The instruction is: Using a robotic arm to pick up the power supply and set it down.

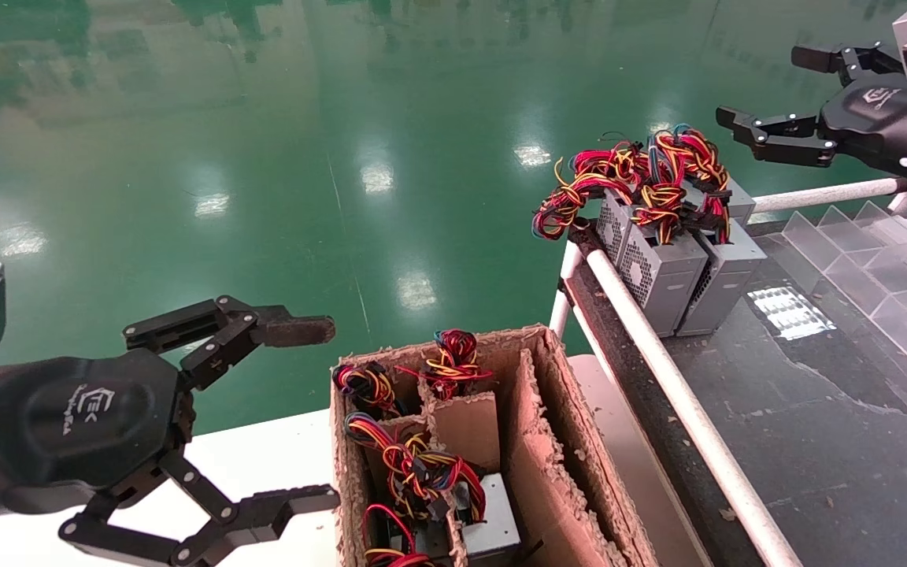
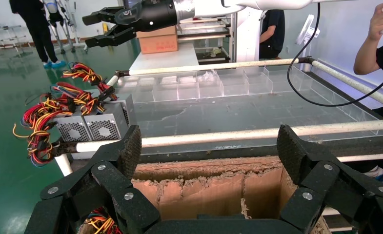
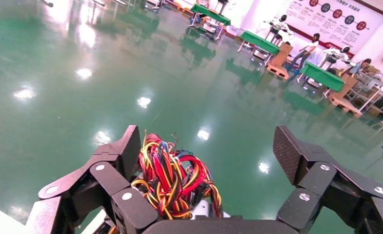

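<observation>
Wires, red, yellow, black and blue, crown the power supply (image 1: 658, 268), a silver-grey box with a perforated grille standing upright with a second like box (image 1: 725, 279) tight against it at the corner of the dark bench (image 1: 816, 409), below and a little ahead of the spread fingertips of the right gripper (image 1: 768, 98). That gripper hangs above the bundle with its fingers wide apart and nothing between them; in the right wrist view the loops rise beside 1 pad (image 3: 126, 151) while the other pad (image 3: 289, 153) stands clear over open floor. The likely fault is a close on cable instead of metal: loose loops could snag a finger, slip, or drag the neighbouring box along, and since the pair stands at the bench edge beside the white rail (image 1: 682, 394), a sideways tug could tip 1 of them off. The left gripper (image 1: 320, 413) waits idle, fingers also wide and bare, just beside the torn cardboard box (image 1: 540, 457), whose compartments hold more wired units. Farther out, clear plastic dividers (image 1: 886, 276) line the bench, which looks scuffed and patchy. Glossy green floor (image 1: 264, 157) mirrors the ceiling lights, and the wrist views show people, tables and boxes in the hall beyond.
</observation>
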